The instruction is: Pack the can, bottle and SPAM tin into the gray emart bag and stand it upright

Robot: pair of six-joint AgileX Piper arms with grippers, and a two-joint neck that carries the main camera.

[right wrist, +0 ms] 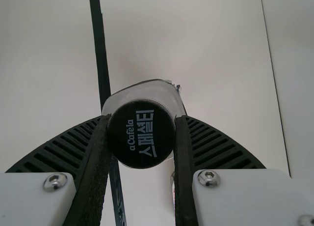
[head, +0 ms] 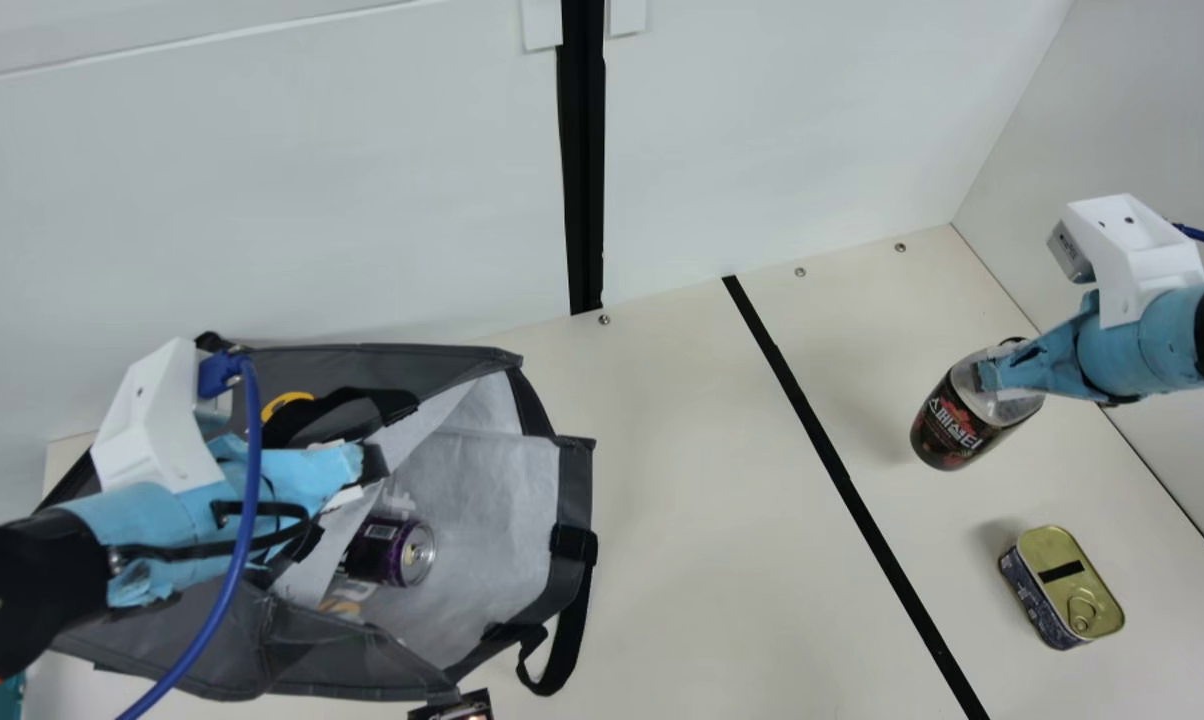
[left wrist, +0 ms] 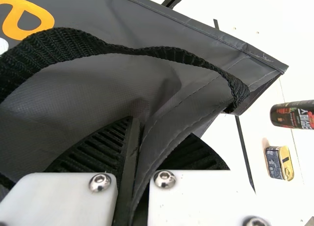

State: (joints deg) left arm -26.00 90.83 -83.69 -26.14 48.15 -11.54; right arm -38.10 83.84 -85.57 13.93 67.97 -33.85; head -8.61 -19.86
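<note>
At the left in the main view my left gripper (head: 362, 468) is at the gray emart bag (head: 497, 500). In the left wrist view, my left gripper (left wrist: 147, 137) is shut on a fold of the bag (left wrist: 162, 83). The purple can (head: 402, 550) lies inside the open bag. My right gripper (head: 1002, 378) holds the bottle (head: 952, 425) by its top at the right. Seen from the right wrist, my right gripper (right wrist: 141, 123) has its fingers pressed on both sides of the black cap (right wrist: 141, 137). The SPAM tin (head: 1067, 585) stands on the table nearer the front.
A black tape line (head: 842, 480) crosses the table (head: 702, 500) between bag and bottle. One black strap (head: 562, 640) hangs off the bag's right side. A small dark object (head: 457, 706) shows at the near edge, below the bag. White walls rise behind and at the right.
</note>
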